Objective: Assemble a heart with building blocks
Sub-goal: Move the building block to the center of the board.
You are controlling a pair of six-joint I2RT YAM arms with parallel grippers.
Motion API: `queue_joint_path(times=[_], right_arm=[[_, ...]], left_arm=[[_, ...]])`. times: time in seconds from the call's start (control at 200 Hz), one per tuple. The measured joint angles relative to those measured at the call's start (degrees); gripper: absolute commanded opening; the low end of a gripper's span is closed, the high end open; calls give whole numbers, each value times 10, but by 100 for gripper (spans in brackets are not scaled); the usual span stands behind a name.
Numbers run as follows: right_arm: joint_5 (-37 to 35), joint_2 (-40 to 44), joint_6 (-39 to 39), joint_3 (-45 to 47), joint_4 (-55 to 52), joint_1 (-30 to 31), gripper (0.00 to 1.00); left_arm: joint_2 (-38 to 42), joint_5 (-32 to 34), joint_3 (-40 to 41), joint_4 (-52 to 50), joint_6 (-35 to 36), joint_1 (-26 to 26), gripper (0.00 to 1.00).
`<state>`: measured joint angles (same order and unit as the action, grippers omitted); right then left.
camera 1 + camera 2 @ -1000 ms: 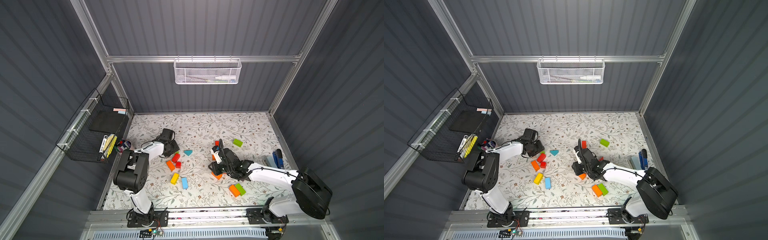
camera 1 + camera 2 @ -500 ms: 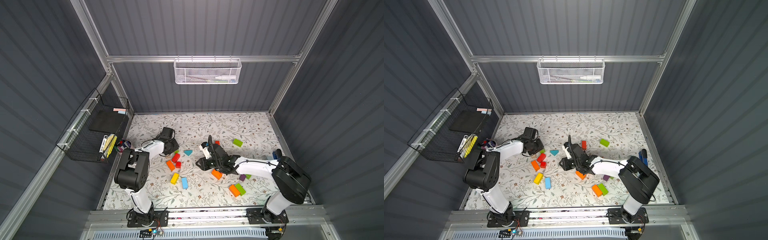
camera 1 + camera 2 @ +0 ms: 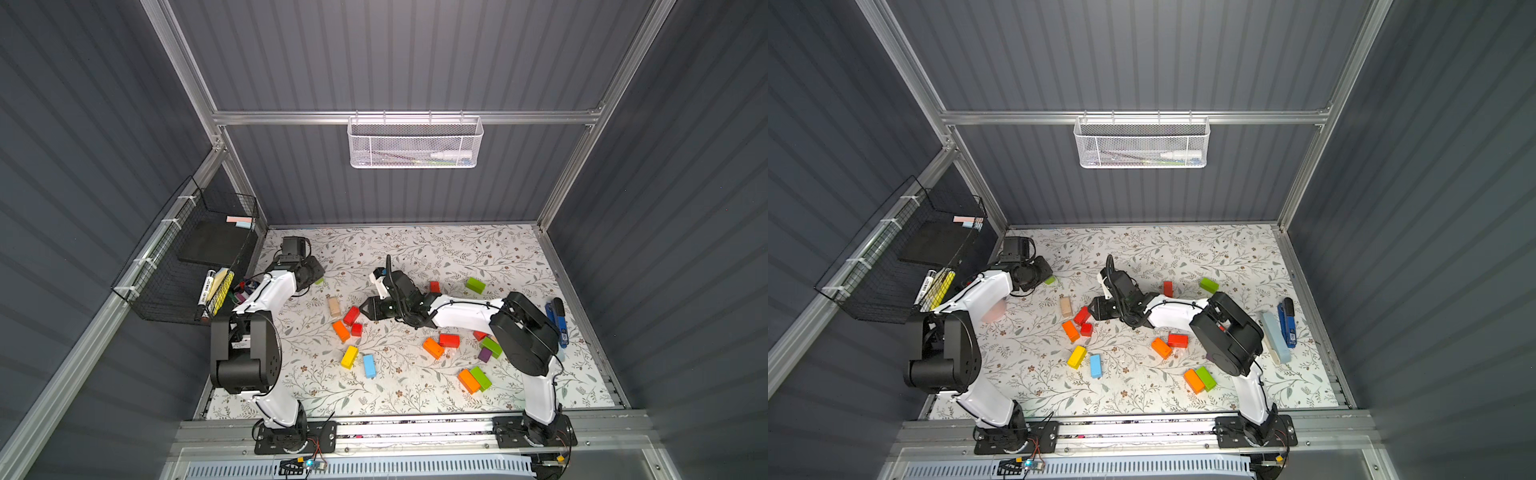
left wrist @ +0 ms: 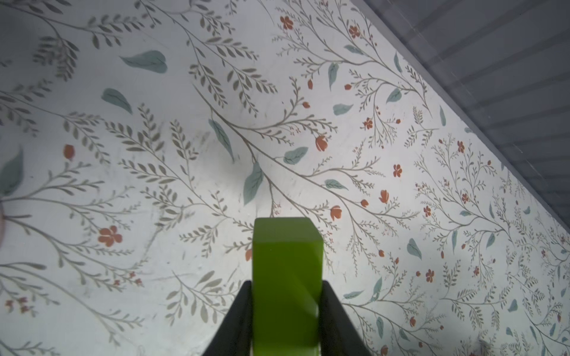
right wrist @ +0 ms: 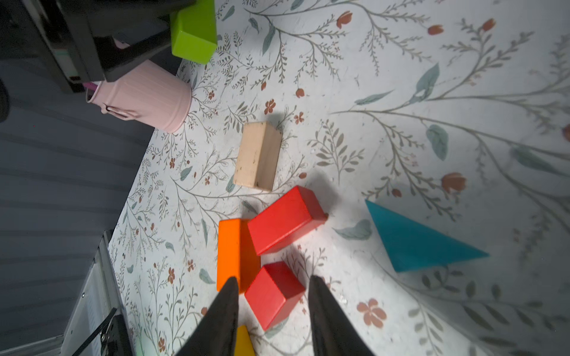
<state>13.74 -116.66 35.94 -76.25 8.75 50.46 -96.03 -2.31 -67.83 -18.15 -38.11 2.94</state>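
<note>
1. Your left fingers (image 4: 239, 317) pinch a green block (image 4: 285, 277) from both sides. Most of it sticks out past the fingertips, over the flowered surface (image 4: 123, 185). You cannot tell whether it touches the surface.
2. Your right fingers (image 5: 223, 317) stand spread, with nothing pinched.
3. A red cube (image 5: 273, 292) lies on the surface in the gap between the right fingers, just past their tips. Whether either finger touches it is unclear.
4. An orange brick (image 5: 233, 249) lies partly hidden behind one right finger, just beside the cube. A red brick (image 5: 285, 220) sits farther out from the fingertips, touching the orange brick's far end. A tan brick (image 5: 259, 155) lies beyond that, apart.
5. A teal wedge (image 5: 413, 243) lies out to the side of the other right finger, apart from the cube.
6. In both top views a yellow brick (image 3: 349, 356) and a blue brick (image 3: 369, 365) lie near each other, well apart from both pairs of fingers.
</note>
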Motion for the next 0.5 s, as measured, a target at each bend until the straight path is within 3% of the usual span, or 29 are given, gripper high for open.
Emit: queue_joint_path(times=[0.5], right_arm=[[-12,-152,-27,-200,-81,12,41]], left_arm=[[26,-1,0,1,36,20,27]])
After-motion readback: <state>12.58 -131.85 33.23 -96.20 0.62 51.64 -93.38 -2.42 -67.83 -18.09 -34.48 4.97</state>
